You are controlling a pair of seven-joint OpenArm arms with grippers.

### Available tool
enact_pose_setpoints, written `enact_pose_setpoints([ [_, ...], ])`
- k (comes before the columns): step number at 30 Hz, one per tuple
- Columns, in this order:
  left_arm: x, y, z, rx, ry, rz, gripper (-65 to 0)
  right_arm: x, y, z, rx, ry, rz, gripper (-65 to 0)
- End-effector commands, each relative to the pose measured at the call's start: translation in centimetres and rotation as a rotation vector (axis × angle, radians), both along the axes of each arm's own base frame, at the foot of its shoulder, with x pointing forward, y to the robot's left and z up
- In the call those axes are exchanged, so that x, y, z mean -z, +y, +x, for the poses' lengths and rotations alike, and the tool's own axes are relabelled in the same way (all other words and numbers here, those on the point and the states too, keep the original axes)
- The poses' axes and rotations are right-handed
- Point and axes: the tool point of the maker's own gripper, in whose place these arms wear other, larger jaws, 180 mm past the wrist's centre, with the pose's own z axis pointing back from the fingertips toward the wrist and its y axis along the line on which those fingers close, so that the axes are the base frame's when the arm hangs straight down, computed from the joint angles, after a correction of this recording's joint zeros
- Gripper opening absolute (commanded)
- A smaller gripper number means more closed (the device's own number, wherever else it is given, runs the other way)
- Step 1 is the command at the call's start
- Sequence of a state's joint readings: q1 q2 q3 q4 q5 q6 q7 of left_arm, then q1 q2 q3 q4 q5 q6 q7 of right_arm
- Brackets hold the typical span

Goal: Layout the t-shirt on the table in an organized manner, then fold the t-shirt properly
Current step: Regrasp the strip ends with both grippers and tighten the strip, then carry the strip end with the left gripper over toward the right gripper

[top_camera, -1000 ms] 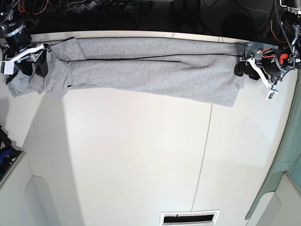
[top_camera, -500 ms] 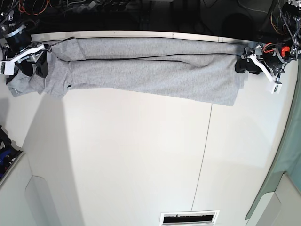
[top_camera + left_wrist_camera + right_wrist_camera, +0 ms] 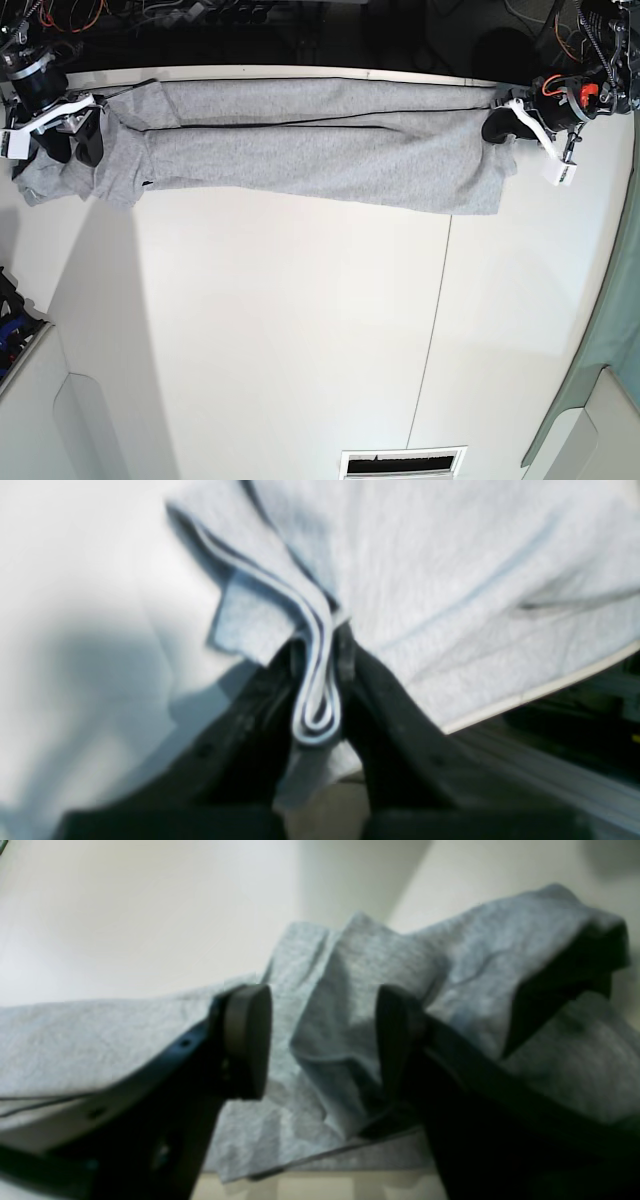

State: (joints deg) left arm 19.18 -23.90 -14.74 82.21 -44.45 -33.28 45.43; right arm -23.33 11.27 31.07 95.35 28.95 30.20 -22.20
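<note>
In left tool (image 3: 320, 665): t-shirt (image 3: 316, 715) hem.

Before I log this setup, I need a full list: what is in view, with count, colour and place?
t-shirt: one, light grey, folded into a long band across the table's far edge.
table: one, white, thin dark seam, under everything.
vent: one, white slotted, near edge.
cloth: one, pale green, right border of the base view.
left tool: one, black, shut on the t-shirt's folded hem.
right tool: one, black, jaws open above bunched fabric.
</note>
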Motion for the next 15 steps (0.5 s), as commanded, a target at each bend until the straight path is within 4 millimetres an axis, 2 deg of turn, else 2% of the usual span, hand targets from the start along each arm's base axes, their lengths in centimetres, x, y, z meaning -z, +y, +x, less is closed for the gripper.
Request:
enact_pose_setpoints([
  [1,-1.1,1.4,1.2,0.002,-0.044,0.042,-65.0,-1.1,-0.4,0.5,0.004,-0.040,-0.004,-31.8],
  [5,-3.1,2.1,2.3,0.047,-0.094,0.092,-65.0,-1.1,-0.4,0.5,0.005,-0.041,-0.003,-31.8],
  [8,-5.5,0.8,3.2,0.101,-0.165,0.107,-65.0,-1.1,-0.4,0.5,0.005,-0.041,-0.002,-31.8],
  [12,-9.6,-3.2,4.2,0.174,-0.295,0.057,-65.0,-1.1,-0.4,0.5,0.005,-0.040,-0.003,-31.8],
  [15,-11.3,-7.8,3.6,0.268,-0.342,0.008,-65.0,-1.1,-0.4,0.5,0.005,-0.041,-0.003,-31.8],
])
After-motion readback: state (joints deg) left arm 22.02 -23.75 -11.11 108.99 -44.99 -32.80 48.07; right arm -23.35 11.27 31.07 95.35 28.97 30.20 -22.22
